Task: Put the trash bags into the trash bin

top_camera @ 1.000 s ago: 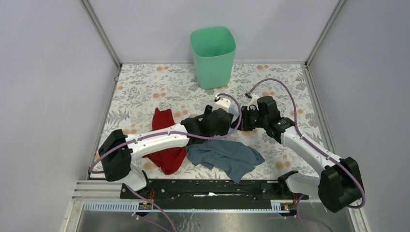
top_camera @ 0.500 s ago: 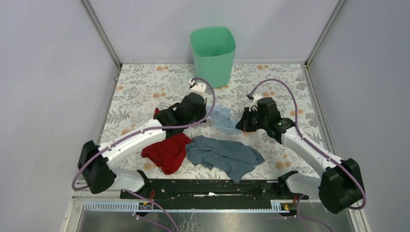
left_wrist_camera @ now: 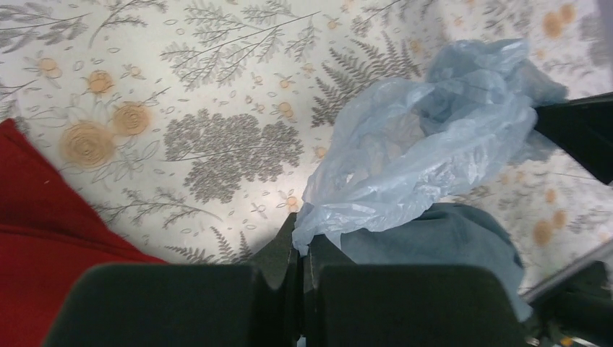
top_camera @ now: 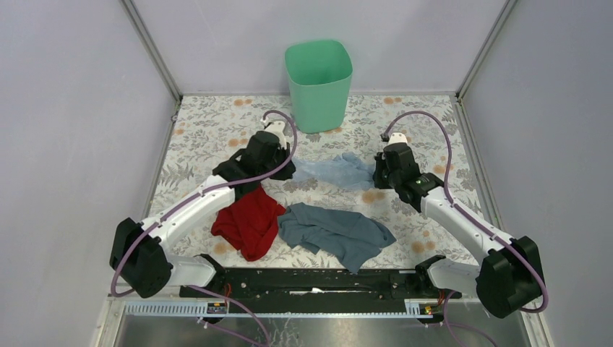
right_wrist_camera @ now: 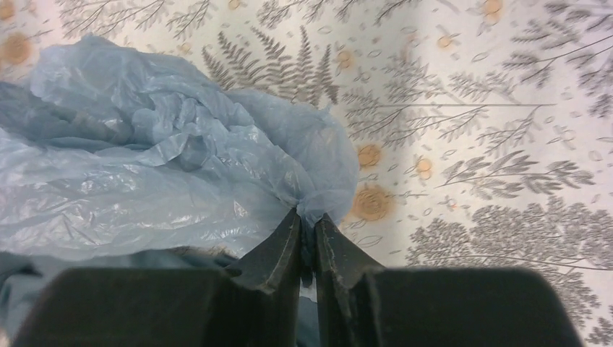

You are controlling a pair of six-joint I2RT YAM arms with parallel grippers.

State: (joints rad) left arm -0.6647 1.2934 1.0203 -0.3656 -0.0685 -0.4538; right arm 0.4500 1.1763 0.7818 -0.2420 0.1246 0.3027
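The trash bag, thin crinkly pale-blue plastic, hangs stretched low over the flowered table between my two grippers. My left gripper is shut on its left end; the left wrist view shows the jaws pinching a corner of the trash bag. My right gripper is shut on the other end, and in the right wrist view the fingertips squeeze a gathered tuft of the trash bag. The mint-green trash bin stands upright at the back middle, beyond the bag.
A red cloth lies in front of the left arm, and a grey-blue cloth lies beside it at the front middle, below the bag. White walls with metal posts enclose the table on three sides.
My left gripper has shut on the bag and drawn leftwards, away from the right gripper. The bag now spreads out between them. The right gripper has shifted slightly right and back.
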